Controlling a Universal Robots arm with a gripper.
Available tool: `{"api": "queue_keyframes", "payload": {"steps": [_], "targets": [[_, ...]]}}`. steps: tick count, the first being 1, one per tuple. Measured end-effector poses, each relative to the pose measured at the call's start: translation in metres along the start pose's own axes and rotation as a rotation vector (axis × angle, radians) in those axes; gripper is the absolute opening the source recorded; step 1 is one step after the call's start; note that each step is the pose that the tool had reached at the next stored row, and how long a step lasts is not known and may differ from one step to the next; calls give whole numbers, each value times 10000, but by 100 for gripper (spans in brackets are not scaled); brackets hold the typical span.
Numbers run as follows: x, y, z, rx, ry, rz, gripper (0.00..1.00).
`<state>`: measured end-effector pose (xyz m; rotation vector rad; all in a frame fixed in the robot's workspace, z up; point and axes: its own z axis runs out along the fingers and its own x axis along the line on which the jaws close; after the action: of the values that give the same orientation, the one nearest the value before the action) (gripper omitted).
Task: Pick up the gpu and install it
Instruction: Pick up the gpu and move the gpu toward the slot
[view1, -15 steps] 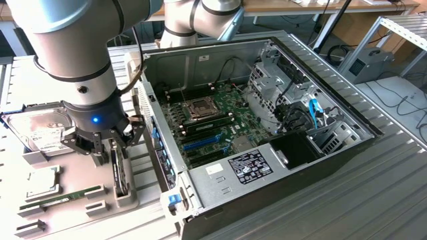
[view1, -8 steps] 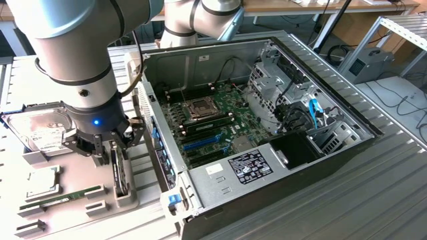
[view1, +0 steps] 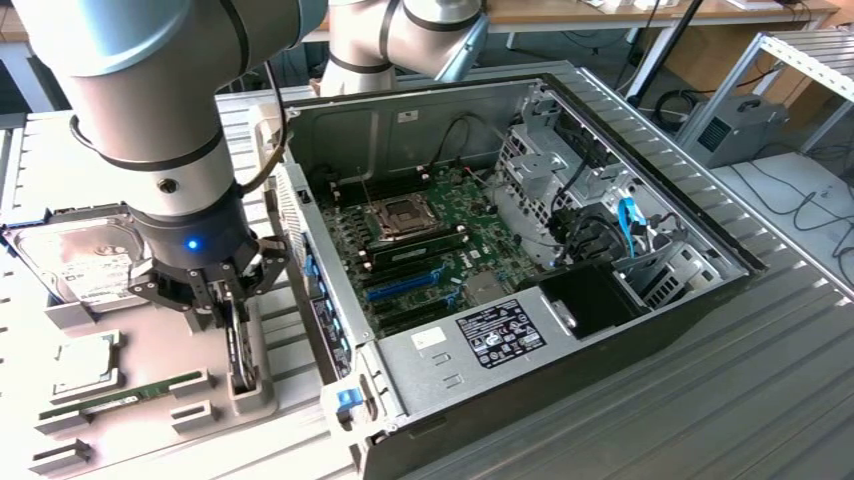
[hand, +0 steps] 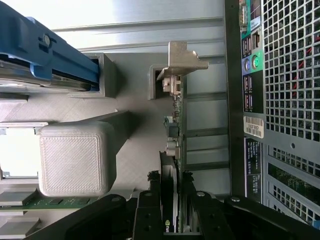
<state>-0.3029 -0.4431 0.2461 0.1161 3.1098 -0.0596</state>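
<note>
The hand (view1: 224, 305) straddled the graphics card (view1: 243, 350), upright in its holder (view1: 251, 395) beside the computer case (view1: 561, 370). Clamped or not, I couldn't tell. Lifting and fitting were not yet done.

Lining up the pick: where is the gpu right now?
The gpu stands on edge in the grey holder at the exterior view's left, beside the open computer case, with the gripper directly over it.

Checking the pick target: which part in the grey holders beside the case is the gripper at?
The gpu, the dark card standing on edge directly under the gripper. The hard drive and the memory stick sit apart, toward the exterior view's left.
</note>
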Motion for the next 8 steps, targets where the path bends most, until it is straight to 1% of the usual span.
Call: {"api": "queue_keyframes", "payload": {"steps": [1, 8], "targets": [[0, 0, 0, 0, 0, 0, 26], [0, 0, 0, 0, -1, 0, 26]]}}
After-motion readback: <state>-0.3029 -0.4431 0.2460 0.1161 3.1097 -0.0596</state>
